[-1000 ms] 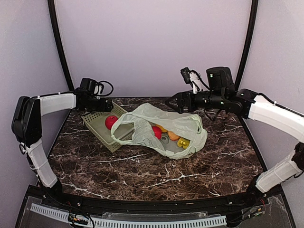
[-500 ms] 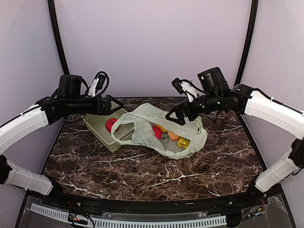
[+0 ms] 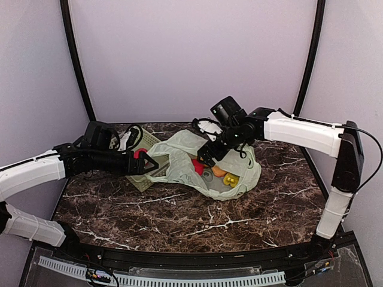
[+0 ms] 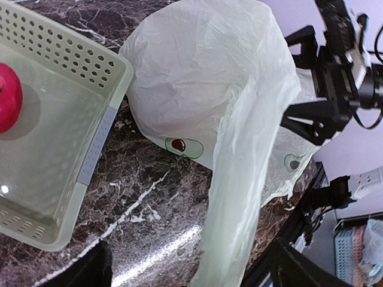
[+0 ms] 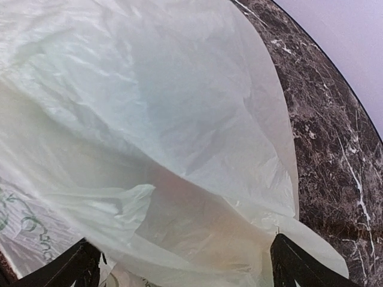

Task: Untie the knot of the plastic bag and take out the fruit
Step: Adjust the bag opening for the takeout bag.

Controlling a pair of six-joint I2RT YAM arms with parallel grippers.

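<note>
Table: a dark marble table is shared by all the things of the task.
Plastic bag: a translucent pale green plastic bag is laid slumped at mid-table, its mouth turned toward the near right, with small green printed marks seen on the film.
Basket: a perforated pale green basket is set just left of the bag, touching or nearly touching it.
Left gripper: the left gripper is held with jaws spread wide at the bag's left side; one loop handle is draped between the fingers but is not pinched.
Right gripper: the right gripper is spread just as wide and pressed close over the bag's upper film; nothing is gripped.
Fruit: a red apple is already lodged in the basket; a red piece, an orange one and a yellow one are left inside the bag.
Knot: no tie can be made out; the handles are seen lying apart, so it is judged undone.
Step in hand: the emptying of the bag is judged under way.
Next move: the loop is likely to be clamped by the left jaws to hold the mouth open, while the film is cleared and one fruit is reached by the right.
</note>
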